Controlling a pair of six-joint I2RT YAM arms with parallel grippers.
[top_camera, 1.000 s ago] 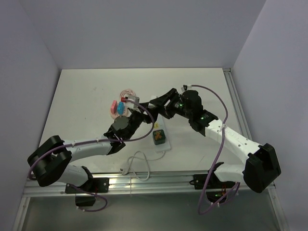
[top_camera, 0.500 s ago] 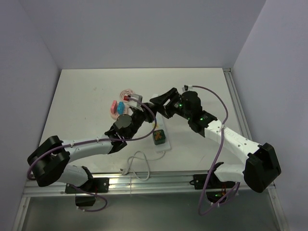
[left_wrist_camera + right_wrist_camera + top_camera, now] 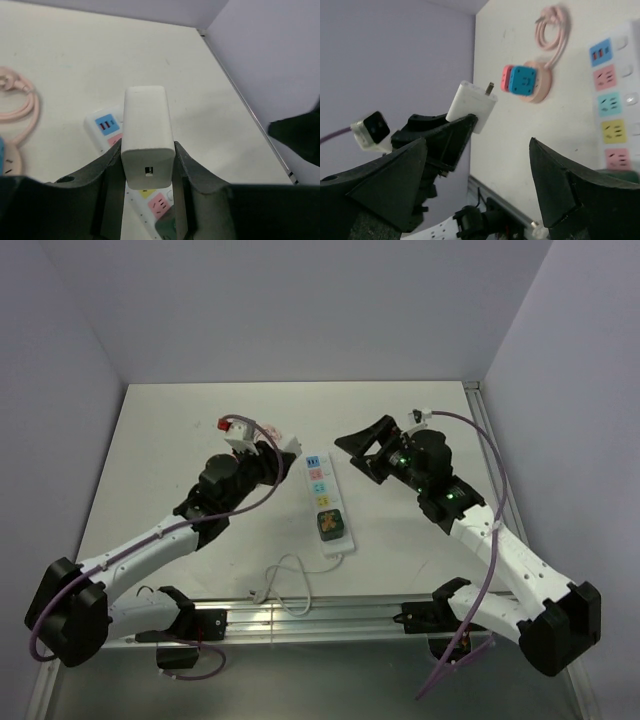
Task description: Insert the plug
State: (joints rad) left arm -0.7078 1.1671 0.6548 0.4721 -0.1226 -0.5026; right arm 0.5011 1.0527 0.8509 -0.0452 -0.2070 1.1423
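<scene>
One plug (image 3: 145, 120) sits clamped in left jaws beside power strip (image 3: 325, 502), ready for insertion; right jaws open, empty.

A power strip (image 3: 320, 492) lay centred on the worktop (image 3: 170, 435). Left of it was the plug (image 3: 289, 447), in the left end effector (image 3: 280, 453); right of it, the right end effector (image 3: 361, 448).

One white plug (image 3: 147, 125), one power strip (image 3: 322, 490), one coiled pink cable (image 3: 32, 107).
</scene>
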